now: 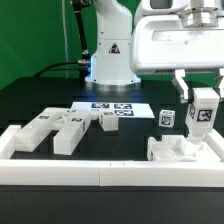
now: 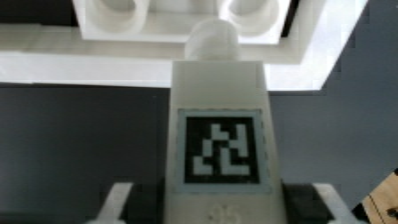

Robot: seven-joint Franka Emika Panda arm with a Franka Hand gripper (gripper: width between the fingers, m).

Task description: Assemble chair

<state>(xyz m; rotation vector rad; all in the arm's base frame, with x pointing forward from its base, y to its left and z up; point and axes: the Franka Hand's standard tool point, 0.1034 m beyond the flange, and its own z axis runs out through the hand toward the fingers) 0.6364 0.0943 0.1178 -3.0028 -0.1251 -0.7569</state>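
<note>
My gripper hangs at the exterior view's right, shut on a white chair bar that points downward and shows a square tag. Its lower end hovers just above a blocky white chair piece standing by the border rail. In the wrist view the bar runs out from between my gripper's fingers. Its rounded tip points at the white piece with two rounded recesses. More chair parts, slabs and blocks, lie at the exterior view's left.
The marker board lies flat in the middle near the robot base. A small tagged cube stands close beside the held bar. A low white border rail runs along the table's front.
</note>
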